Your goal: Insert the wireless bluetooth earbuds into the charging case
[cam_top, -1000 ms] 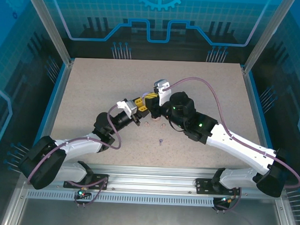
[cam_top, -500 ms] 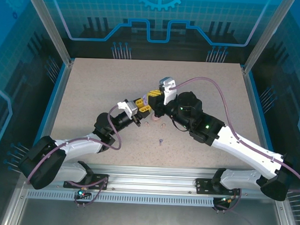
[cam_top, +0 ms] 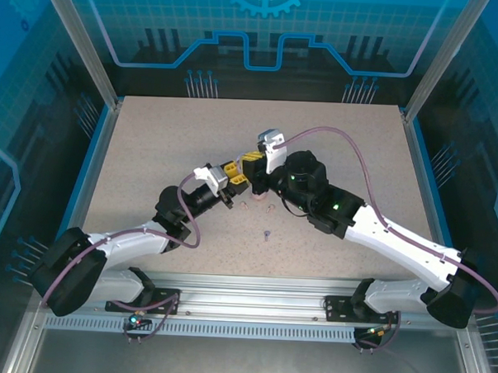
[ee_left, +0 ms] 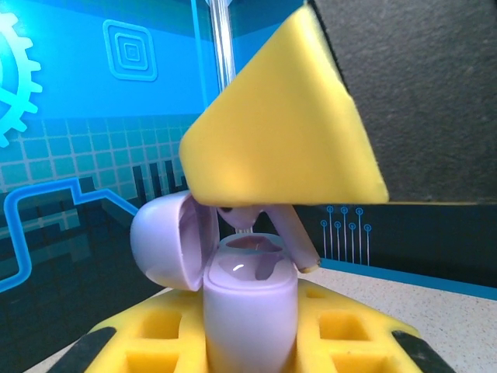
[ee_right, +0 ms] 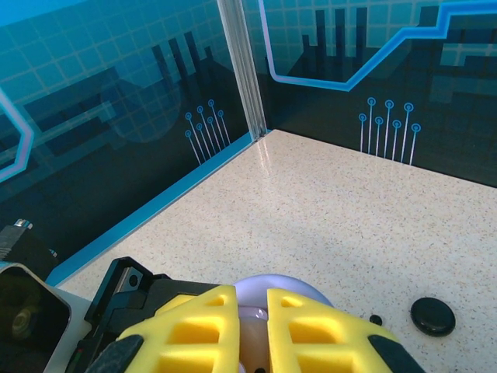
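Hovering just above the open case (ee_left: 248, 303), right tool (ee_right: 252, 311) is pinching an earbud (ee_left: 297, 239), stem tilted while the case stands upright. Left tool (ee_left: 250, 346) is clamped on the case; prob straighten, then down imo.

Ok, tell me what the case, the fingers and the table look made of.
Case: probably smooth lilac plastic. It is glossy, with a bright highlight on its inner rim.
Fingers: yellow, matte and faintly grainy, with moulded square pockets. They could be plastic or a firm foam; the look leaves that open.
Table: pale speckled board with a slight sheen, perhaps laminate.
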Motion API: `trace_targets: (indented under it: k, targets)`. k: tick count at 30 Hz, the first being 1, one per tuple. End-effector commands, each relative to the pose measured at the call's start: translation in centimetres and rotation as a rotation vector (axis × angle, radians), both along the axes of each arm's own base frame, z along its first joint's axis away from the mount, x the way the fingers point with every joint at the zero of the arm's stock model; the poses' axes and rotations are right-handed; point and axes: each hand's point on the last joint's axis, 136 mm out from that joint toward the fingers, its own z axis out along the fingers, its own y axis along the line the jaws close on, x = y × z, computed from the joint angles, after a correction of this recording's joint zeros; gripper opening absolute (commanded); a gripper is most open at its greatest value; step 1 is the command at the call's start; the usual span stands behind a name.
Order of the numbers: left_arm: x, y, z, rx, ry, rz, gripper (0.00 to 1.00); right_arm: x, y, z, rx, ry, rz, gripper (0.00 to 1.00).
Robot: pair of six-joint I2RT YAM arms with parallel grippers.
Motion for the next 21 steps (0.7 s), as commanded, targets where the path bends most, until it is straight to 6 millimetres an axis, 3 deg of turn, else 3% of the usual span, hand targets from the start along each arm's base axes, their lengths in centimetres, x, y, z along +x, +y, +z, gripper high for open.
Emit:
trace_targets:
  k: [1,10,21]
  targets:
    - [-0.9,-0.1,2.6,-0.025,-0.086,-0.019,0.00,0.1,-0.2,2.9,0.069,-0.044,0.004,0.12]
    - [-0.9,-0.1,2.4,-0.025,-0.084,-0.020,0.00,-1.1,-0.7,4.9,0.154,-0.084,0.038,0.11]
    - [-1.3,-0.1,3.0,-0.029,-0.094,-0.027,0.00,0.1,0.0,3.0,0.121,-0.075,0.015,0.10]
